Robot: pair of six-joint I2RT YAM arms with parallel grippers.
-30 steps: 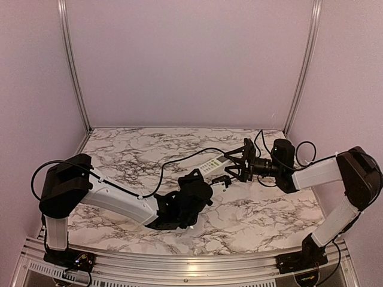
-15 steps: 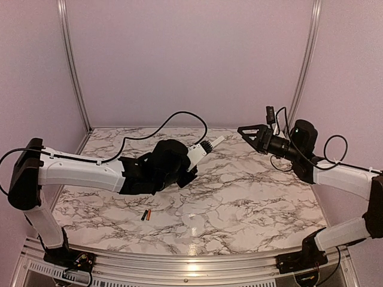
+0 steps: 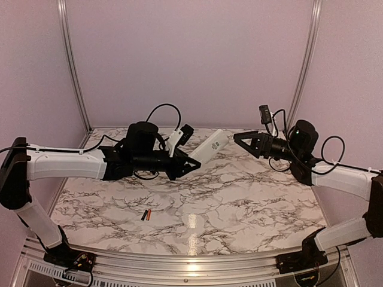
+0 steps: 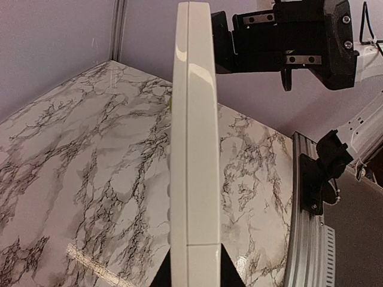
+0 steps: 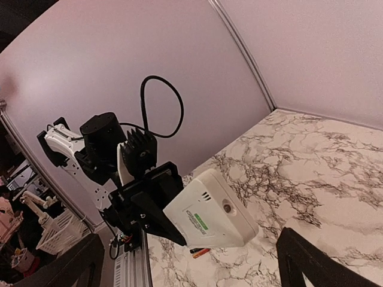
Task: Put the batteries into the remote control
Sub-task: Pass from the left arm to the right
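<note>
My left gripper is shut on the near end of the white remote control and holds it in the air over the table's middle, its far end towards my right gripper. The remote shows edge-on in the left wrist view, clamped between the jaws at the bottom. My right gripper is open and empty, a short gap from the remote's tip. In the right wrist view the remote shows end-on between my open fingers. The two batteries, one dark and one orange-red, lie together on the table near the front.
The marble table is walled by pale panels at the back and sides. A metal rail runs along the front edge. A black cable loops above the left arm's wrist.
Both grippers were lower, at the remote in the air. The left gripper has lifted the remote and turned it towards the right. The right gripper has risen and drawn back, open.
</note>
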